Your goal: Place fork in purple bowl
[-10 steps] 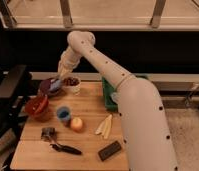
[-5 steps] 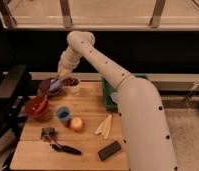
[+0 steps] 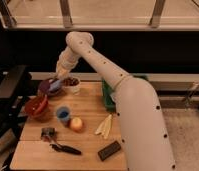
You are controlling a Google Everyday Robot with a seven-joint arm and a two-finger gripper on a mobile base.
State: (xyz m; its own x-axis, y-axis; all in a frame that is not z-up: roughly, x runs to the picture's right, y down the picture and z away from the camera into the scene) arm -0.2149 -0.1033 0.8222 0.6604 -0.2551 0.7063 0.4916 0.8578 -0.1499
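Nearest the camera, the arm's (image 3: 138, 115) broad white shell rises from the lower right, smooth and rounded, dotted with small dark fasteners. It narrows toward an elbow high at centre, then bends sharply down and left toward the far-left corner of the wooden table (image 3: 88, 150).

On the near edge of the table lie a flat dark rectangular block (image 3: 109, 150) and a black-handled tool (image 3: 63, 147) with a greyish metal head. Further in sit two pale yellow strips (image 3: 105, 127), a rounded yellow-orange fruit (image 3: 76, 123) and a blue cup (image 3: 63, 115). At the left edge stands a red-orange bowl (image 3: 36, 107) — glossy, with contents that cannot be made out. A green tray (image 3: 109, 95) sits partly hidden behind the arm.

At the far left, the purple bowl (image 3: 47, 88) stands just beside a small white cup (image 3: 71, 85) filled with dark pieces. The gripper (image 3: 57, 82) hangs directly over the purple bowl's rim — whether its fingers are apart or together cannot be told. The fork cannot be made out; a pale bluish shape lies in the bowl under the gripper.
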